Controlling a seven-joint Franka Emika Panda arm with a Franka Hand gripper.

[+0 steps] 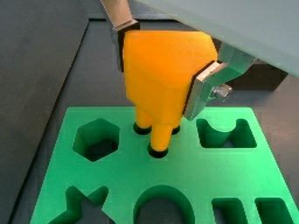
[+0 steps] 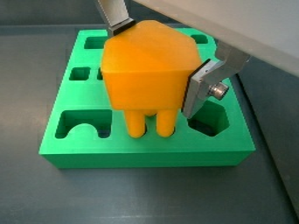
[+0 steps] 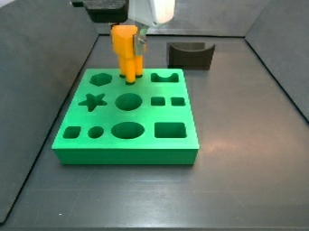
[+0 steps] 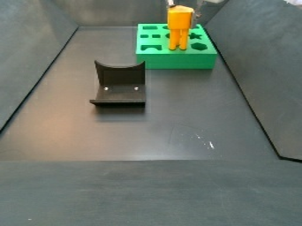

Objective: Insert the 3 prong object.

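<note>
The 3 prong object (image 1: 163, 74) is a bright orange piece, upright, with slim prongs pointing down. My gripper (image 1: 163, 63) is shut on its blocky body, one silver finger (image 1: 205, 87) on each side. It stands over the green block (image 1: 251, 171), which has several shaped holes. In a wrist view the prong tips (image 1: 156, 144) sit in small round holes near the block's middle back. The piece (image 2: 146, 74), gripper (image 2: 162, 54) and block (image 2: 146, 150) show in both wrist views. In both side views the piece (image 3: 126, 50) (image 4: 179, 26) stands on the block (image 3: 145, 149) (image 4: 177, 60).
A dark grey block with a curved notch (image 3: 191, 55) lies on the dark floor beyond the green block; it also shows in a side view (image 4: 118, 86). Dark walls enclose the floor on the sides.
</note>
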